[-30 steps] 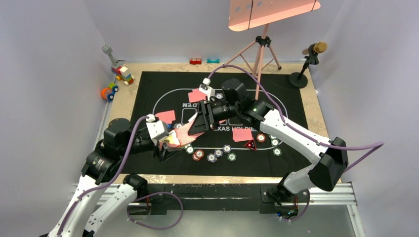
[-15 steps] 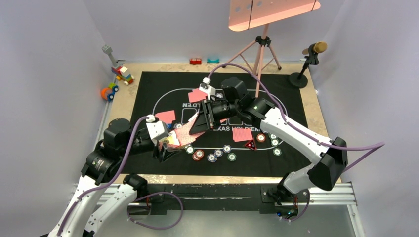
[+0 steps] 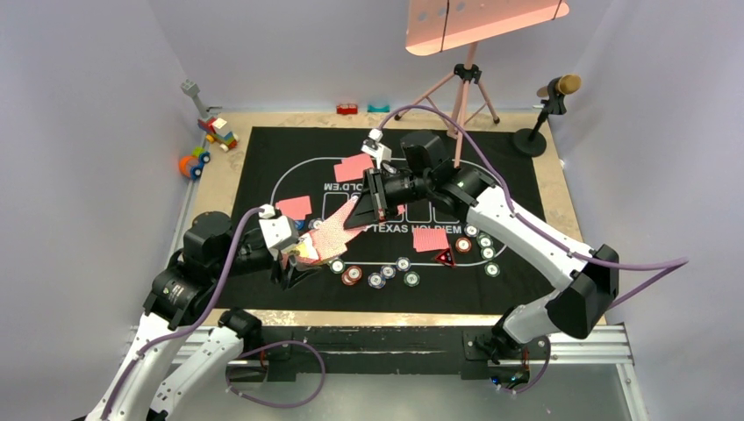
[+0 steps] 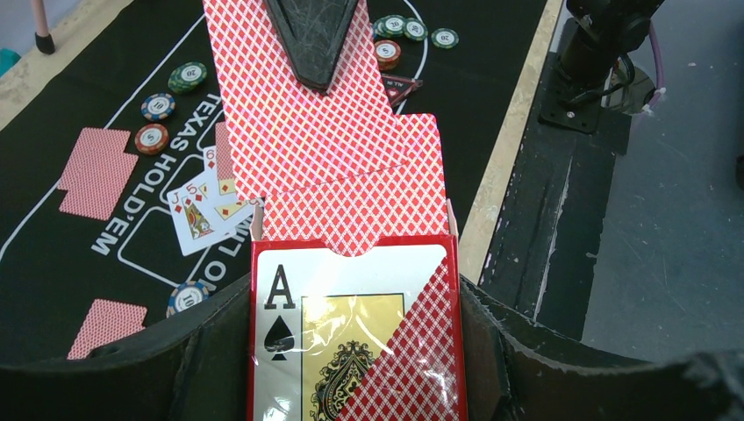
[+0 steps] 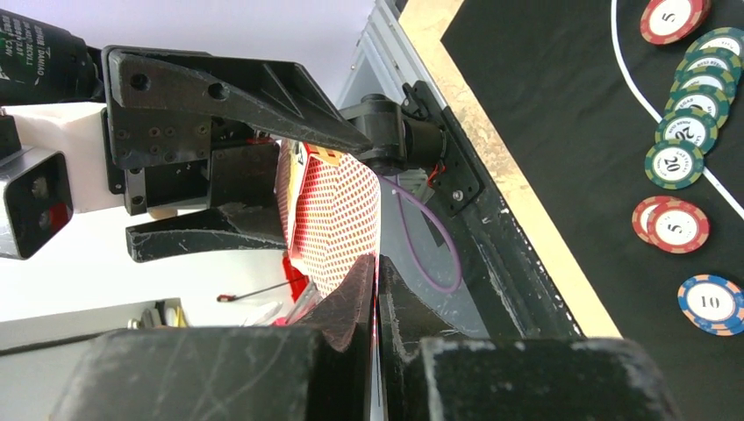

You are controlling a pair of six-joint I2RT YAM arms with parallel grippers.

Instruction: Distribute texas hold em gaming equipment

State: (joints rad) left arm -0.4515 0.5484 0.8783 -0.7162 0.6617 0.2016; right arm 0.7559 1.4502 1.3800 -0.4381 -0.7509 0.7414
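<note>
**Ana:** What is the right tool [image 5: 375, 294] doing?

**Ben:** Its jaws are pressing together, pinching the far end of a pink-backed playing card [image 4: 298, 132] flat between the two black fingers.

**Ana:** And where is that card sitting?

**Ben:** It is hanging in the air. Its near edge is overlapping a second card [image 4: 368, 206], which is sticking half out of the deck box [image 4: 351, 351].

**Ana:** Who is holding the box?

**Ben:** The left tool [image 3: 296, 263] is clamping it, one jaw on each side. The open end is pointing towards the right tool, and the ace of spades panel is facing the left wrist camera. The box is hovering above the near left part of the black mat [image 3: 263, 149].

**Ana:** What is lying further out?

**Ben:** Two face-up cards [image 4: 206, 206] are resting on the mat to the right of the box and further back. Face-down cards [image 3: 430, 239] are spreading around the printed oval. Striped poker chips [image 3: 389, 272] are sitting in a loose row near the mat's near side. More chips are clustering to the right, beside the red triangular marker [image 3: 445, 258]. The mat is covering most of the wooden desk [image 3: 230, 175].
</note>
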